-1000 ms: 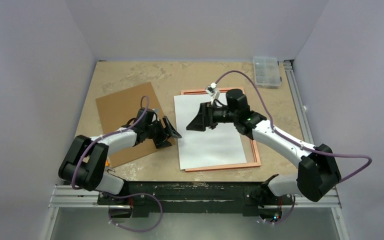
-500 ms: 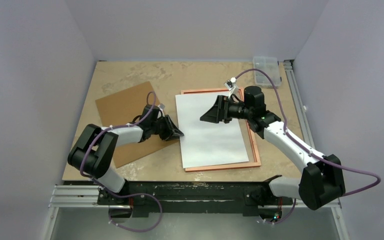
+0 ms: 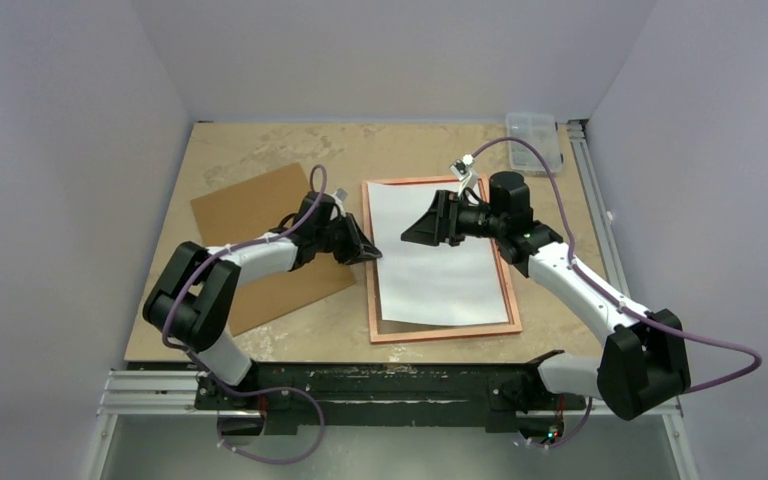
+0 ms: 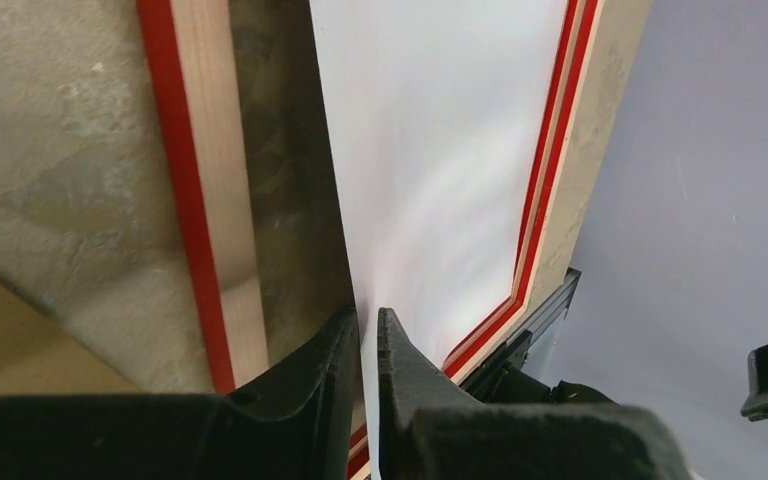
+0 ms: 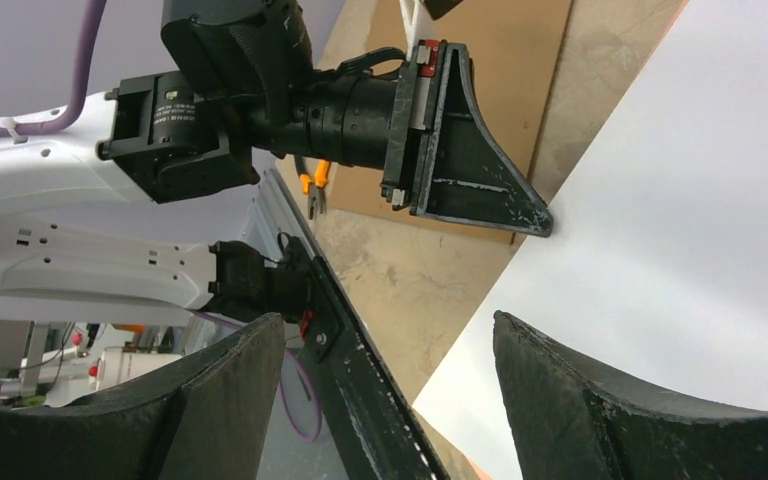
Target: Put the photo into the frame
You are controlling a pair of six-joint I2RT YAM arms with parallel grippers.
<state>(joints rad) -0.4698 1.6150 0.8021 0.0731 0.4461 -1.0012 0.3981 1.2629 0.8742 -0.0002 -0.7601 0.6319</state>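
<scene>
My left gripper [image 4: 364,335] is closed on the left edge of the photo [image 3: 440,275], which lies white back up inside the frame [image 3: 509,290] at picture centre. I'd judge the paper light, floppy and easily creased, so I'd hold it by the edges only. My right gripper [image 5: 385,325] hangs open above it.

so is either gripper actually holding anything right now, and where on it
The left gripper pinches the photo by its left long edge, about midway along. The right gripper is open above it, holding nothing.
</scene>
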